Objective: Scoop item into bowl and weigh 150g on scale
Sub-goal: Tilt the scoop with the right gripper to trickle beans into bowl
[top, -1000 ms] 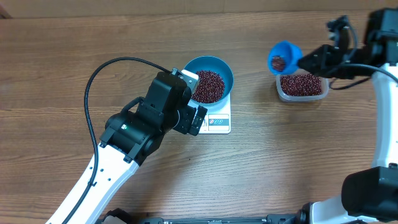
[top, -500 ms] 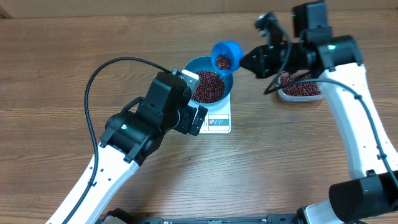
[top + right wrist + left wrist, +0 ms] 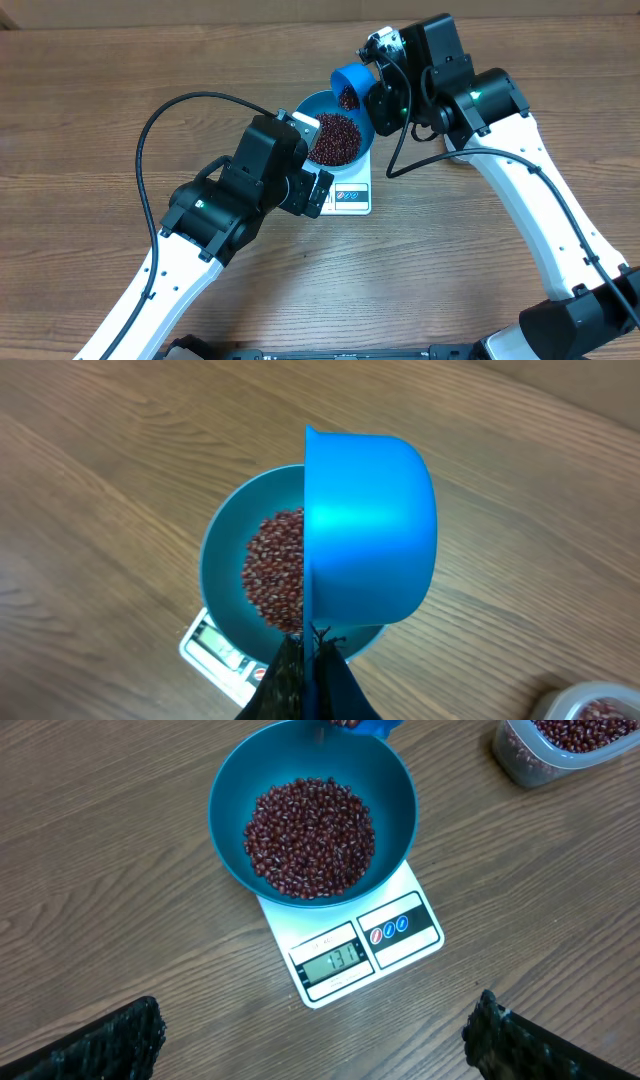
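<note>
1. Left gripper (image 3: 315, 1042): nearest item, hovering over the table (image 3: 90, 110) on the near-left side of the scale. Jaws are spread wide with nothing between them. Its fingers (image 3: 110, 1045) show at both lower corners of the left wrist view.
2. Scale (image 3: 405, 935): white, flat on the wood, mid-scene. The display (image 3: 332, 960) on its near edge looks like 131, though the digits are small.
3. Bowl (image 3: 395, 795): blue, upright on the scale. It covers most of the platform, so only the near strip with the display shows.
4. Beans (image 3: 310, 835): red-brown heap in the bottom of the bowl, upper walls bare.
5. Scoop (image 3: 370, 530): small and blue, above the bowl's far-right rim. It is tipped on its side with the mouth turned toward the bowl, and overhead shows some beans inside. Can't tell if it touches the rim.
6. Right gripper (image 3: 312, 665): just far-right of the bowl, fingers pressed together on the scoop handle, carrying it.
7. Tub (image 3: 515, 760): clear plastic with more beans in it, on the table far-right of the bowl and well apart from the scale. In the overhead view it is hidden under the right arm.
</note>
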